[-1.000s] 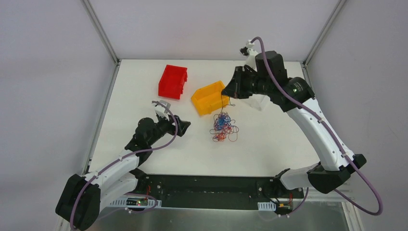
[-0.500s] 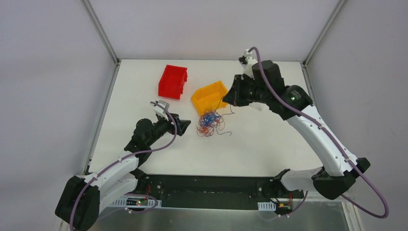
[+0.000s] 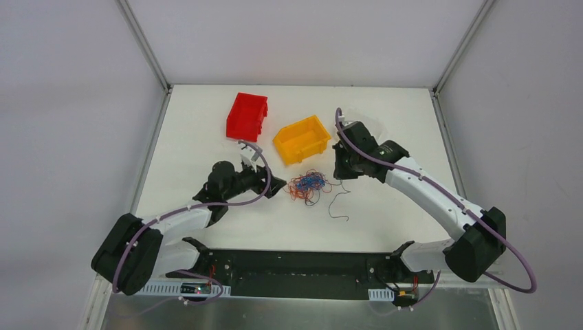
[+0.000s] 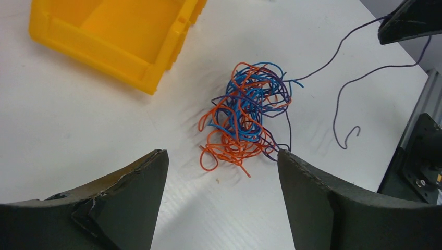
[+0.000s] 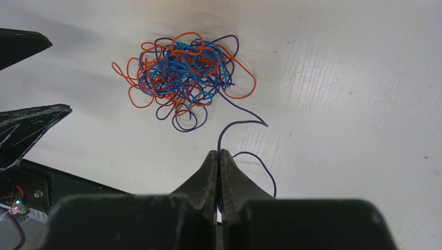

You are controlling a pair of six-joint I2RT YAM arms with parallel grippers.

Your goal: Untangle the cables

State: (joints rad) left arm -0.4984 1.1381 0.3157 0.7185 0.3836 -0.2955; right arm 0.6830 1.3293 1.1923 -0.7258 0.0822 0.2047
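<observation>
Cables point(image 4: 242, 117), a thin wiry knot; right claw point(image 5: 219, 153) clenched on one, left claw point(image 4: 221, 154) spread wide.

bins 3: red bin point(image 3: 246, 118), yellow bin point(image 3: 301, 140), clear bin | cables point(image 3: 307, 183): 1 tangle

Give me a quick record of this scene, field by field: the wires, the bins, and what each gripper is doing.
cables: one knotted clump of blue, orange and dark purple wires, lying on the white table
loose wire: a dark purple strand runs out of the clump to the right gripper
left gripper: open, low, facing the clump
right gripper: shut on the dark purple strand
yellow bin: just beyond the clump, apart from it, no wires inside
red bin: left of the yellow bin, farther back
clear bin: right of the yellow bin, partly behind the right arm
</observation>
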